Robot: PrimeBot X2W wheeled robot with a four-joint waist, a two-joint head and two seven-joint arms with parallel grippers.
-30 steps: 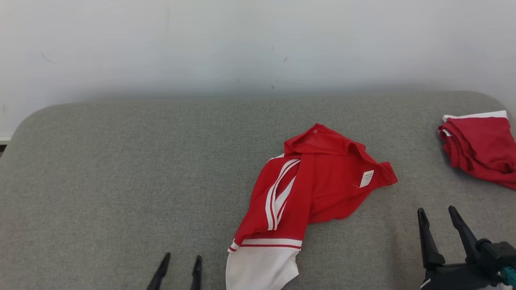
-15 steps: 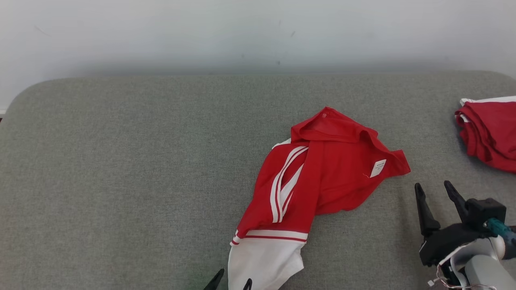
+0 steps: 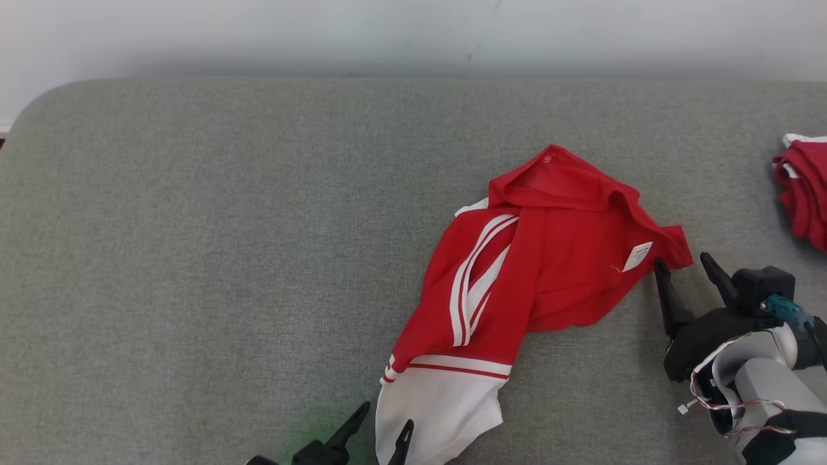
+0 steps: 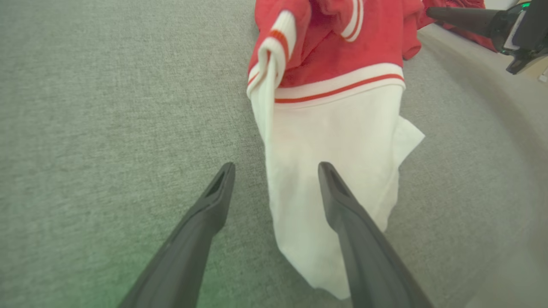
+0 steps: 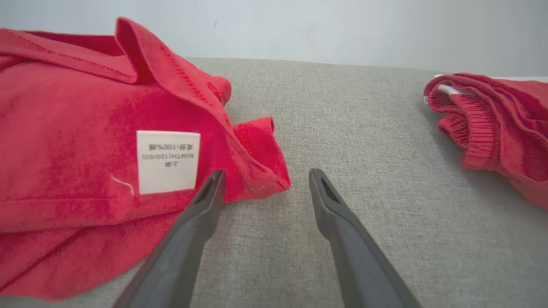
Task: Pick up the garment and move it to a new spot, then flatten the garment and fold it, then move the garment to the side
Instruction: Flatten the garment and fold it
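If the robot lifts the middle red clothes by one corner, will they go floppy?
Probably floppy: the garment lies crumpled in soft folds, so it would likely dangle. It looks thin, so probably light. The woven grey surface may grip it.

Before me, a crumpled red garment (image 3: pixel 555 278) with white stripes and a white end lies on the grey fabric surface (image 3: pixel 194 226), right of centre, its white label (image 3: pixel 638 256) facing up.

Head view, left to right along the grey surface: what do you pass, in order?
left gripper → crumpled red and white garment → right gripper → second red garment at the right edge.
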